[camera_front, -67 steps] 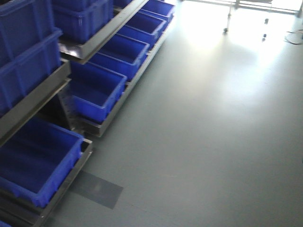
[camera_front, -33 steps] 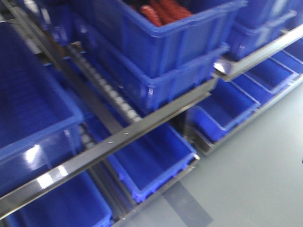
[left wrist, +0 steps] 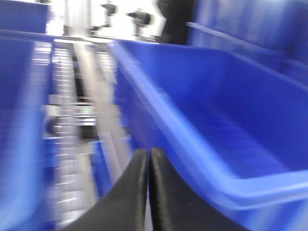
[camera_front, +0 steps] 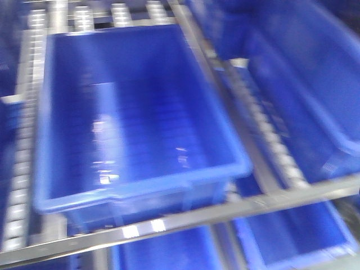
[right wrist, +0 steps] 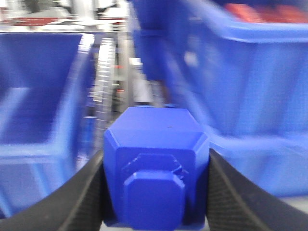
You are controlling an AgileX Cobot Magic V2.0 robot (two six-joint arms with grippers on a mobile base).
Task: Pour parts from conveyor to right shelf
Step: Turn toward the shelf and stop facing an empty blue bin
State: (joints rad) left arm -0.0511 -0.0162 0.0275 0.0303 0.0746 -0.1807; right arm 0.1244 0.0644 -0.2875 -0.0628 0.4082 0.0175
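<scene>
My right gripper is shut on a part, a bright blue block with a square stud facing the camera, held in the air in front of the right shelf. The shelf's steel frame and white roller tracks carry a large, deep blue tub that looks empty. My left gripper is shut with nothing between its black fingers, just left of a blue tub's rim. The conveyor is out of view. All views are motion-blurred.
More blue tubs stand on the rack to the right and on the level below. In the right wrist view a tub holding something red stands at the right, and another tub at the left.
The front view has swung from open grey floor past the rack's corner onto the shelf, which now fills the frame with one large tub seen from above.
</scene>
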